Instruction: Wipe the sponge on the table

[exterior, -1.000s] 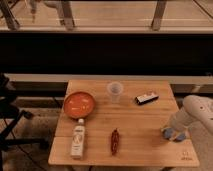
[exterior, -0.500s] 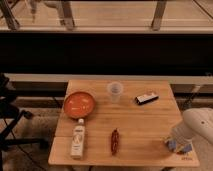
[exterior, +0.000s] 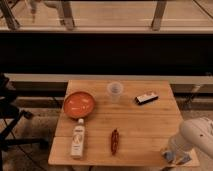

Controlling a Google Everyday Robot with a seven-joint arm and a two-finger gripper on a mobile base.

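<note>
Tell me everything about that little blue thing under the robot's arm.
It is the sponge, a small light-blue block that looks soft. It lies on the wooden table, at the corner in the picture's lower right, close to the edge. The white arm's gripper sits right over it and hides most of it; only blue bits show at either side. Whether it is grasped or just pressed cannot be told.

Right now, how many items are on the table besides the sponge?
5: orange plate left, clear cup back centre, black-and-white bar back right, white bottle front left, red item front centre. Gripper at the sponge, front-right corner, may hide more.
</note>
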